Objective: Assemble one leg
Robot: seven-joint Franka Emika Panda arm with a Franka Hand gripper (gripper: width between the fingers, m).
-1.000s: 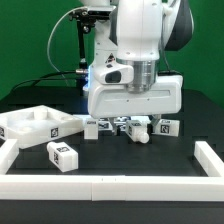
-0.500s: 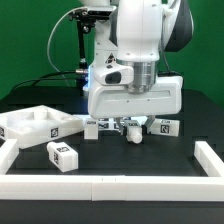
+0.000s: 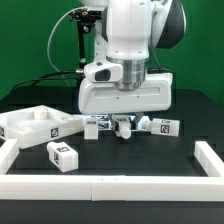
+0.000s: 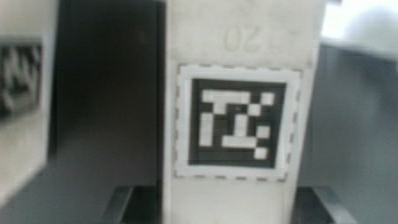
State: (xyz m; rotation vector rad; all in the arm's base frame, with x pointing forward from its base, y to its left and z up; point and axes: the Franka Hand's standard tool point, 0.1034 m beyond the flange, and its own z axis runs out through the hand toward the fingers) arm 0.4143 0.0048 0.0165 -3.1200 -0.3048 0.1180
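Observation:
In the wrist view a leg point(image 4: 240, 60), a white square post with a black-and-white tag on its face, lies between my two fingers. My gripper point(image 4: 240, 205) is closed on the leg: no gap shows between each finger point(image 4: 135, 203) and the leg's sides. In the exterior view my gripper point(image 3: 121, 130) is down at the table among a row of legs, and the end of the leg it straddles shows between the fingers. Another leg point(image 3: 62, 154) lies loose toward the front on the exterior view's left.
The wide flat white panel with raised rims point(image 3: 20, 131) lies at the exterior view's left. More legs lie beside the gripper at both sides point(image 3: 160, 125) point(image 3: 96, 127). A low white border point(image 3: 100, 186) runs along the front and both sides of the black table.
The arm has shifted toward the exterior view's left and stayed low over the row of legs. The leg between my fingers has moved with it; the other loose parts have not moved.

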